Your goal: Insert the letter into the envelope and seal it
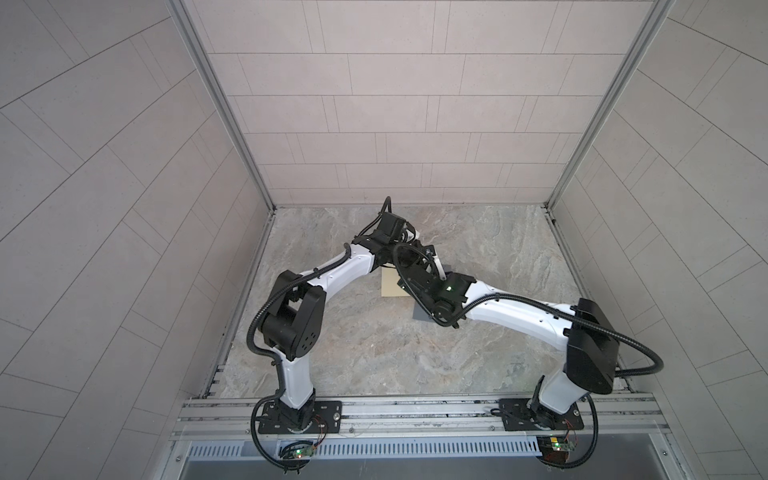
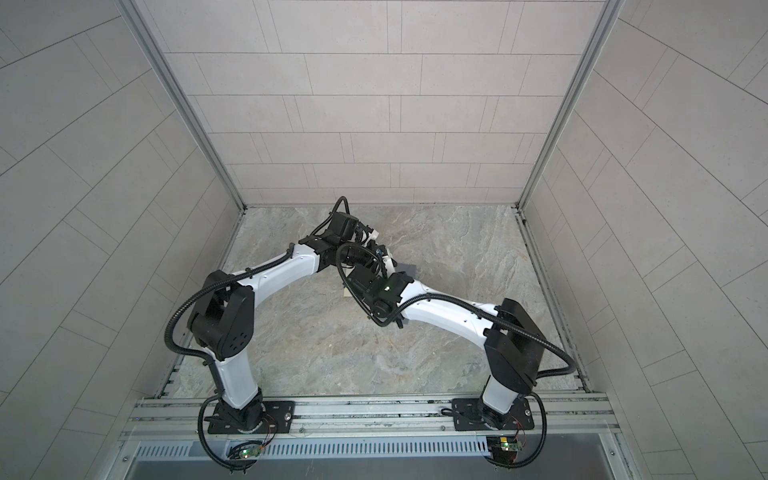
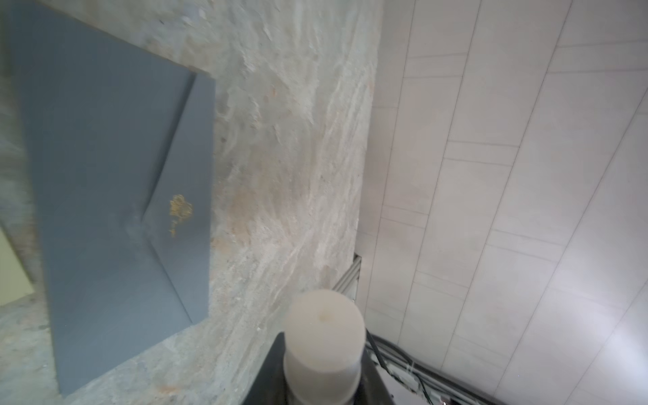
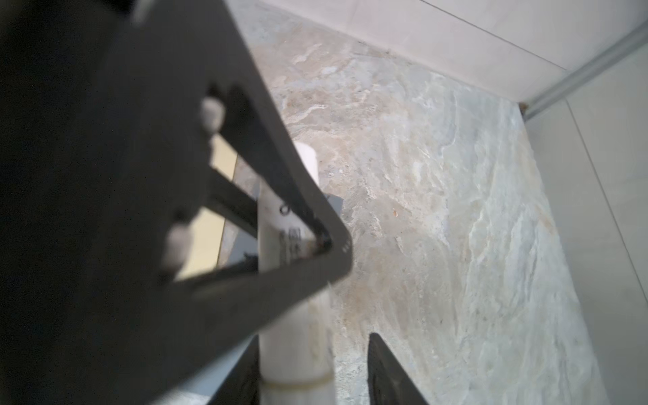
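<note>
A grey-blue envelope [image 3: 115,196] lies flat on the marble floor, its gold-stamped flap folded down. Both top views show only corners of it [image 1: 419,312] [image 2: 409,269] under the arms. The cream letter [image 1: 390,284] lies beside it, outside; a strip of it shows in the left wrist view [image 3: 10,270]. My left gripper [image 3: 324,343] is shut on a white tube [image 3: 324,326], above the floor past the envelope's flap edge. My right gripper [image 4: 315,336] is open. The same tube [image 4: 298,347] rests against one finger, with a gap to the other. Both grippers [image 1: 415,237] [image 1: 430,257] meet mid-table.
The marble floor [image 1: 478,249] is walled by tiled panels at the back and on both sides, with metal corner posts [image 1: 266,195]. The left gripper's dark frame [image 4: 175,175] fills much of the right wrist view. Both arm bases stand on the front rail [image 1: 415,409].
</note>
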